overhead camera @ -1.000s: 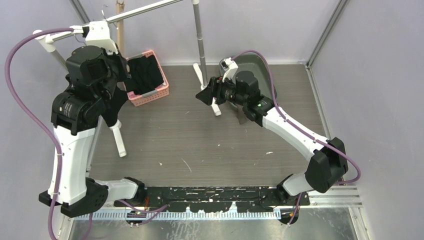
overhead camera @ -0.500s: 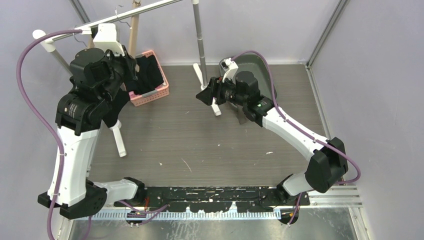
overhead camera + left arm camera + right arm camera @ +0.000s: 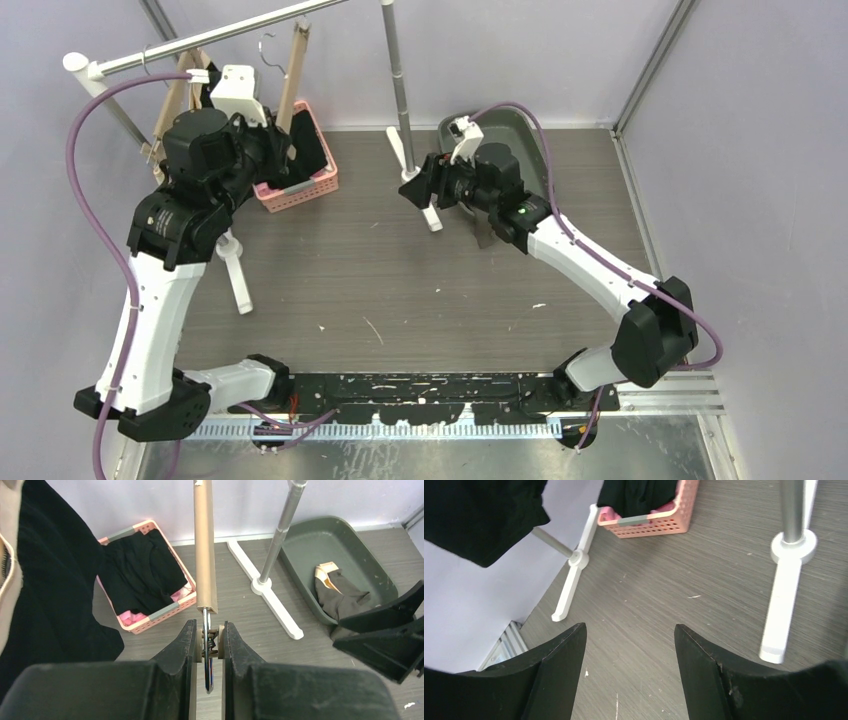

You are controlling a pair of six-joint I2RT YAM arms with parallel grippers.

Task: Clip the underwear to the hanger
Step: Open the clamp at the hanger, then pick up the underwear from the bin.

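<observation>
My left gripper is shut on the spring clip at the lower end of a wooden hanger bar. In the top view that hanger is held tilted, off the rail, with the left gripper at its bottom end. Black underwear lies in the pink basket on the floor behind. The right gripper is open and empty above the bare floor, and in the top view the right gripper is beside the rack's pole.
A large black garment hangs at the left on a second wooden hanger. The metal rail and pole stand on white feet. A grey tub at the back holds a dark garment.
The left arm has swung right and toward the basket, carrying the hanger away from the rail. The right arm has hardly moved.
</observation>
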